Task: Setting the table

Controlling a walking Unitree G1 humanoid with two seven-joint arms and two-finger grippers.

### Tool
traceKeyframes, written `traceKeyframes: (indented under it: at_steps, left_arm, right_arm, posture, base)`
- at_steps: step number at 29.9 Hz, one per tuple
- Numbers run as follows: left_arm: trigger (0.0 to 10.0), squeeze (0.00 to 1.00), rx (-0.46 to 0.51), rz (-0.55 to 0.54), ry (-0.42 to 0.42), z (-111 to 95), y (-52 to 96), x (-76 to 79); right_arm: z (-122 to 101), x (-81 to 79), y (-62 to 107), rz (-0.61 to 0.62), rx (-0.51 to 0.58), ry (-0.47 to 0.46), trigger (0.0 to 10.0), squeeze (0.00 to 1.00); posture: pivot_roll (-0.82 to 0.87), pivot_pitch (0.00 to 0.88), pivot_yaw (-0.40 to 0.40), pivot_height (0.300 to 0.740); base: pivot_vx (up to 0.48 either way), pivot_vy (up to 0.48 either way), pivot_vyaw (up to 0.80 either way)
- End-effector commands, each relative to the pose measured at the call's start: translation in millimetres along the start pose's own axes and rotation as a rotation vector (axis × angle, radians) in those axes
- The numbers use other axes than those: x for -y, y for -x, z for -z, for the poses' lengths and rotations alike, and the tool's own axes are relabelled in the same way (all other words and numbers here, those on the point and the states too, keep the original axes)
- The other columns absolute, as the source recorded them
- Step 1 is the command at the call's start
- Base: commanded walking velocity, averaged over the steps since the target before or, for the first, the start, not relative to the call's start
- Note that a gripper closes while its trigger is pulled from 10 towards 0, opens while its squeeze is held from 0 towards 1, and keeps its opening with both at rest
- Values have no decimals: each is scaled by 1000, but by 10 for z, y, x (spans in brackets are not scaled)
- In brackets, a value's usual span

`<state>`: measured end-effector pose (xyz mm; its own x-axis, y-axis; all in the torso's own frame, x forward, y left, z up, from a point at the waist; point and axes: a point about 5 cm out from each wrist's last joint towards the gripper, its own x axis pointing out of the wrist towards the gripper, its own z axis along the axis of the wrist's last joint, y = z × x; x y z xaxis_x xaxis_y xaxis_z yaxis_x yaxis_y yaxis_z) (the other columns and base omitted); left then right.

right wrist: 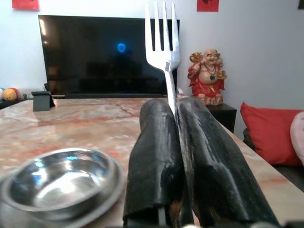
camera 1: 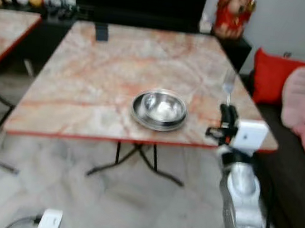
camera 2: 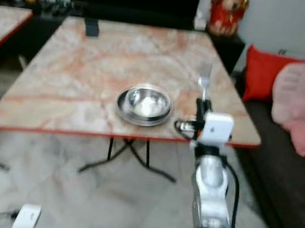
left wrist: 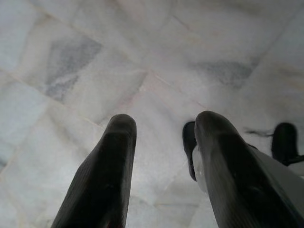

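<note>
The metal fork (right wrist: 164, 45) stands upright, long axis vertical and tines up, its thin handle pinched between the pressed-together black fingers of the right gripper (right wrist: 176, 107), which sits right of centre in the head views above the table's near right edge. Just left of it, a shiny round steel bowl (camera 1: 159, 109) rests on the smooth orange-veined marble table (camera 1: 96, 73), with a dark television (right wrist: 104, 54) and a red figurine (right wrist: 206, 76) behind it. The left gripper (left wrist: 164, 137) hangs over pale marble floor tiles (left wrist: 95, 61), its fingers spread apart.
</note>
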<state>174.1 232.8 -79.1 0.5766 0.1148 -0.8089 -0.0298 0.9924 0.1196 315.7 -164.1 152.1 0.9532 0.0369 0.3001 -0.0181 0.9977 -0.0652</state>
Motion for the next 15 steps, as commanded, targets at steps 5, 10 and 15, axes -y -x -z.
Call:
traceKeyframes:
  at_steps: [5,10,15]
  left_arm:
    - [10000,0,-19,1,6,56,7,16]
    - [10000,0,-20,4,13,56,7,21]
    - [10000,0,-20,5,14,55,6,21]
  right_arm:
    - [-2,39,1,13,-2,-9,10000,0]
    - [-5,33,-8,12,-1,-16,10000,0]
    - [-20,19,-20,0,9,1,10000,0]
  posture:
    - [-71,0,8,740]
    - [-74,0,10,740]
    - [-76,0,10,740]
  base:
    - [0,0,0]
    - [0,0,0]
    - [0,0,0]
